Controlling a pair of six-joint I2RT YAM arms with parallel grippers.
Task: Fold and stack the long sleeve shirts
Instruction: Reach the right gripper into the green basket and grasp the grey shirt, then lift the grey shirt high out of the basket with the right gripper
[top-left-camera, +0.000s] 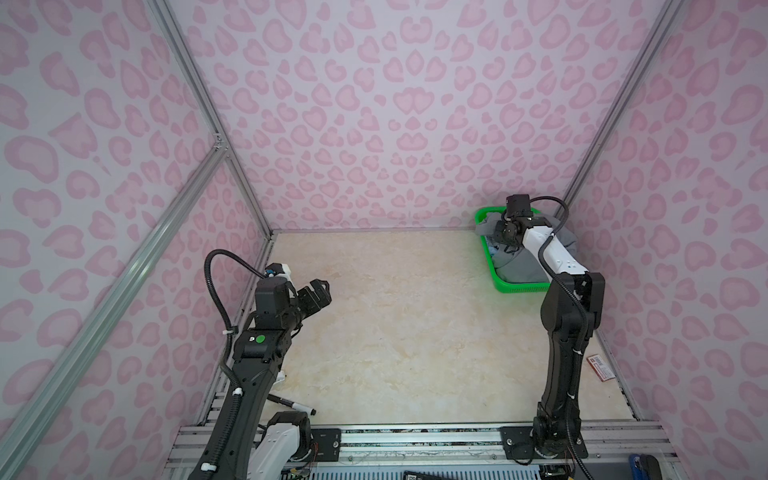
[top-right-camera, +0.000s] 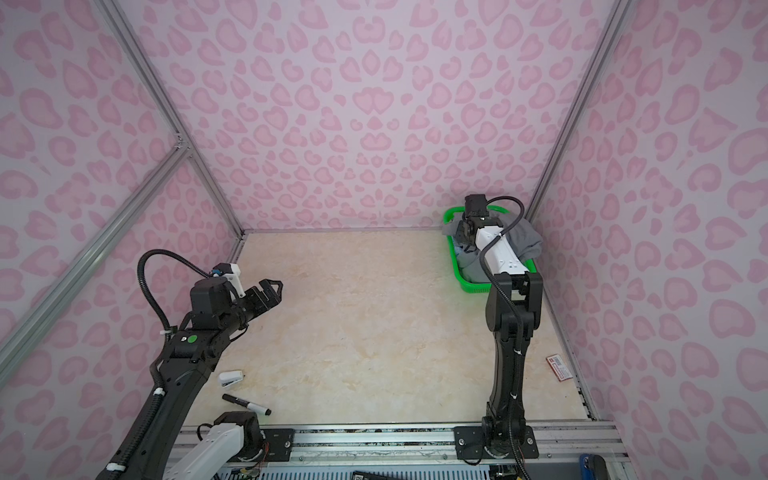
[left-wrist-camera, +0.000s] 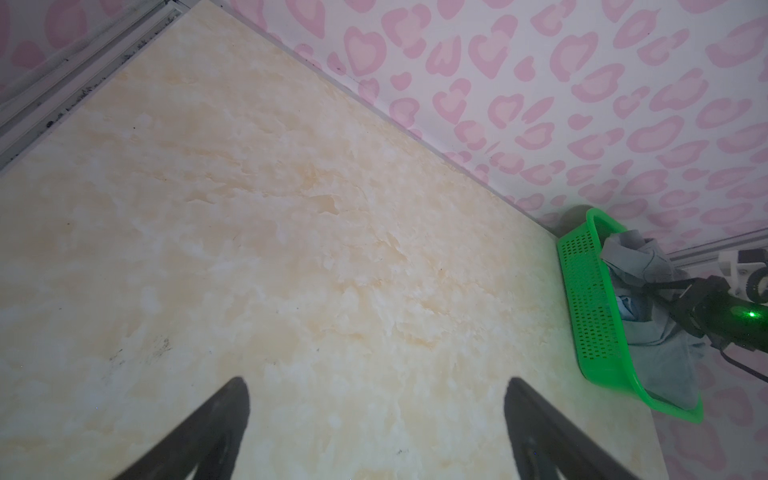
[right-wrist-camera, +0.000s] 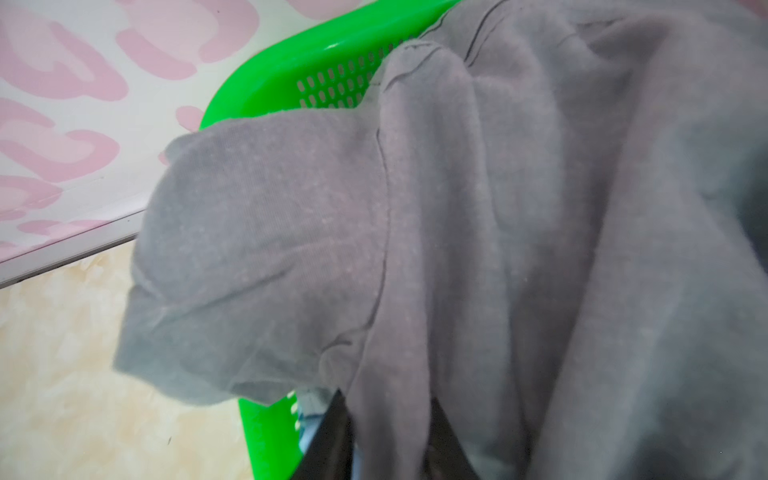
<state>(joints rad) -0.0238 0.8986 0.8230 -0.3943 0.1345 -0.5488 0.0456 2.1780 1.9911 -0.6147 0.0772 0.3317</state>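
Your right gripper (right-wrist-camera: 390, 432) is down in the basket (top-left-camera: 519, 287) at the far right corner of the table (top-left-camera: 395, 332). Its jaws are drawn in on a fold of the grey shirt (right-wrist-camera: 270, 232): the right wrist view shows cloth running straight between the two dark fingers (right-wrist-camera: 326, 440). So you're at the very first step, the pick from the basket. No shirt lies on the table yet, nothing is folded, and there's no stack

The grey shirt sits heaped in the basket, one flap spilling over the rim at the far corner and more of it draped over the side by the wall. A blue shirt (left-wrist-camera: 629, 305) peeks out underneath it

Your left gripper (top-left-camera: 318, 293) hovers over the left side of the table, jaws wide apart, holding nothing

Next, I'd say you need a clean lift, high enough that the hanging cloth clears the rim and doesn't tip or drag the light basket. Watch that the blue shirt doesn't ride up with the grey one. Then carry the grey one to the middle of the table, where the left gripper can take a second edge and help spread it flat before any fold
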